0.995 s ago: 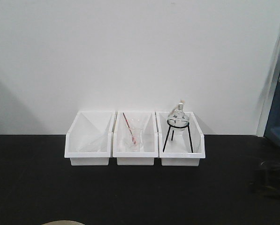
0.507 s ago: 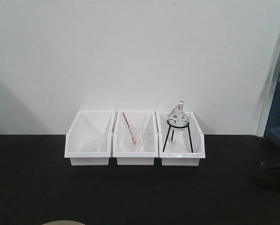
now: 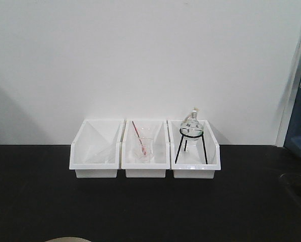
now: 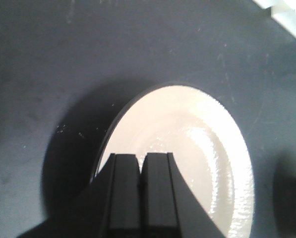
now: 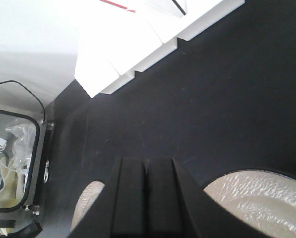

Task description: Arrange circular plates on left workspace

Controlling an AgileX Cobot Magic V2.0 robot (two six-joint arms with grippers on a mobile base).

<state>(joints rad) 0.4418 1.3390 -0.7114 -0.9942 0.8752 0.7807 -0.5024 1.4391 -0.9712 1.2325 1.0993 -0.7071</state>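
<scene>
Your left gripper (image 4: 141,154) has its two black, flat-faced fingers pressed together with only a hairline slit between them, and they pinch nothing. Beyond the tips lies a plate (image 4: 187,144). It is round and glossy beige, with a wide flat rim, a shallow well and a thin dark edge. It spreads from the tips toward 12 and 3 o'clock, and the fingers hide its near edge. A heavy shadow sits at its 9 o'clock side on the matte black countertop (image 4: 38,49), which is faintly scuffed.

Your right gripper (image 5: 146,159) is likewise closed and empty. A beige plate (image 5: 257,198) with a rippled sheen shows at 4 o'clock from its tips, just beside the finger. A smaller beige patch (image 5: 88,203) at 8 o'clock is probably the other plate, though too little of it shows to be sure.

In the front view only a beige sliver (image 3: 67,239) peeks in at 7 o'clock. Three white plastic bins stand in a row at 12 o'clock against the wall, well apart from it.
- The left bin (image 3: 96,151) has contents you cannot make out.
- The middle bin (image 3: 145,169) holds a glass beaker (image 3: 144,149) with a red stirring rod (image 3: 135,131).
- The right bin (image 3: 213,151) holds a black wire tripod (image 3: 191,133) carrying a round-bottomed flask (image 3: 191,122).
</scene>
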